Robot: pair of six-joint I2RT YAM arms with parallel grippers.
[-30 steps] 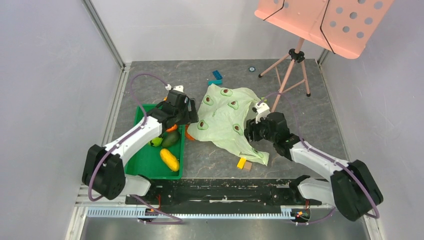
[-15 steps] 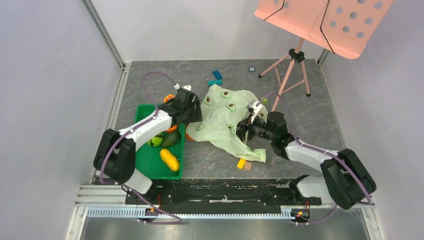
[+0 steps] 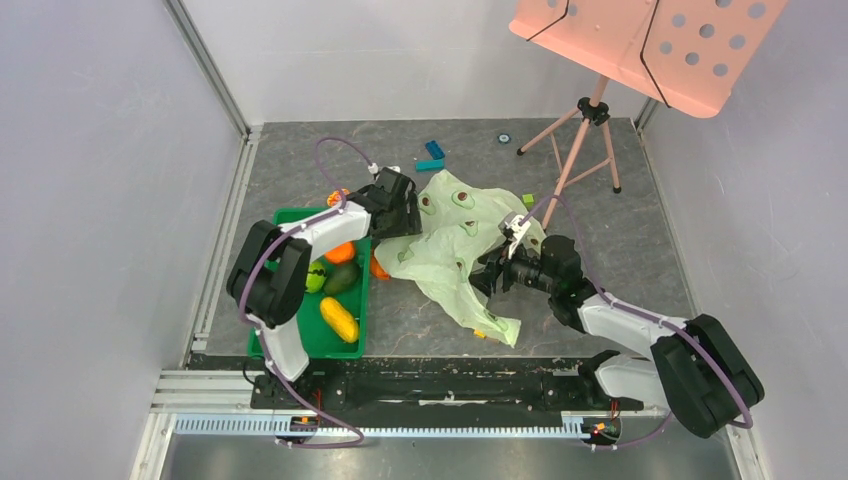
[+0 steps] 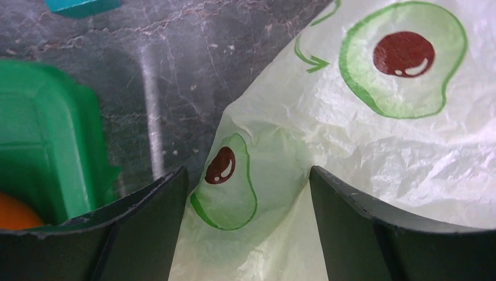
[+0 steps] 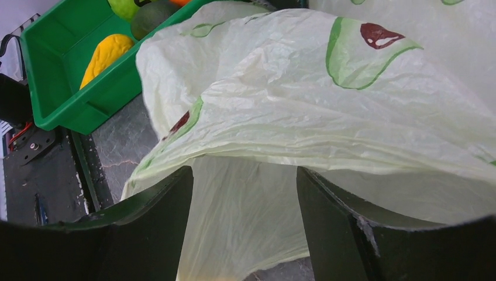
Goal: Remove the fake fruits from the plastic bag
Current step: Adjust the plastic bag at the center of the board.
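The pale green plastic bag [image 3: 455, 250] lies crumpled mid-table, printed with halved avocados. My left gripper [image 3: 408, 215] is at its far left edge, open, with a bag fold [image 4: 245, 193] between the fingers. My right gripper [image 3: 490, 276] is at the bag's near right side, also open, with thin film [image 5: 243, 222] hanging between its fingers. The fake fruits lie in the green tray [image 3: 295, 330]: a round orange one [image 3: 340, 252], a dark green one [image 3: 343, 278], a light green one [image 3: 315, 279] and an oblong yellow one [image 3: 338, 320]. What is inside the bag stays hidden.
A flat orange curved piece [image 3: 378, 268] lies between tray and bag. Teal blocks [image 3: 432, 155] and a small green block [image 3: 527, 200] sit beyond the bag. A pink music stand's tripod [image 3: 580, 130] stands at the far right. Grey walls close both sides.
My left gripper swung right and away from me onto the bag's edge. My right gripper moved left under the bag with its jaws wider; the bag bunched up and now partly covers the yellow block.
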